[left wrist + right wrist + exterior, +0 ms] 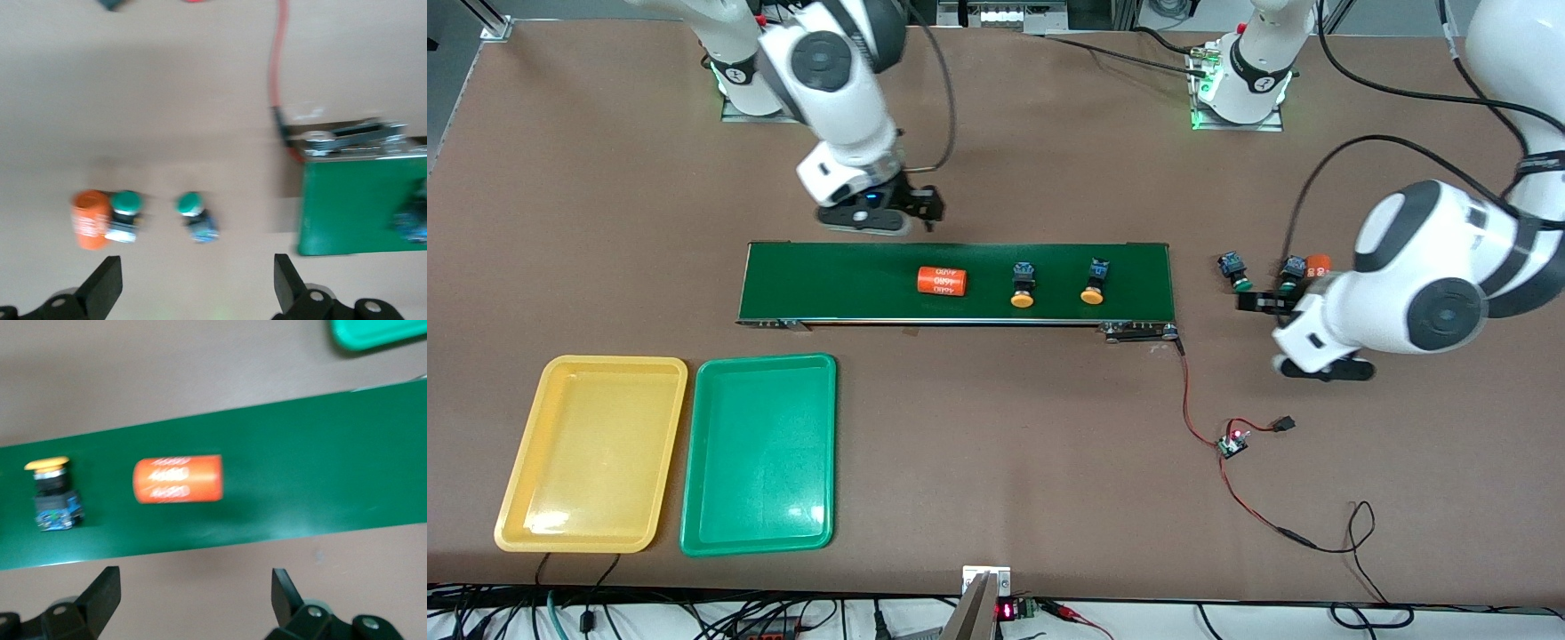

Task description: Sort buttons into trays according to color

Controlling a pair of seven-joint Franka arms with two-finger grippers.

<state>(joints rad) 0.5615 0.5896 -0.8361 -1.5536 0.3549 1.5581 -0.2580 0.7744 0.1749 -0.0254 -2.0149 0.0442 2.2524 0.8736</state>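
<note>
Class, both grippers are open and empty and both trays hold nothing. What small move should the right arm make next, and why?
Probably lower the right gripper, open above the conveyor belt, toward the nearer yellow button rather than the orange cylinder beside it. The yellow tray lies empty at that arm's end. The left gripper hangs open by the green buttons.

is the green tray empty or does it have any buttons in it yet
Empty. The green tray shows only its bare floor in the front view; both green buttons lie on the table past the conveyor belt's end, toward the left arm.
</note>
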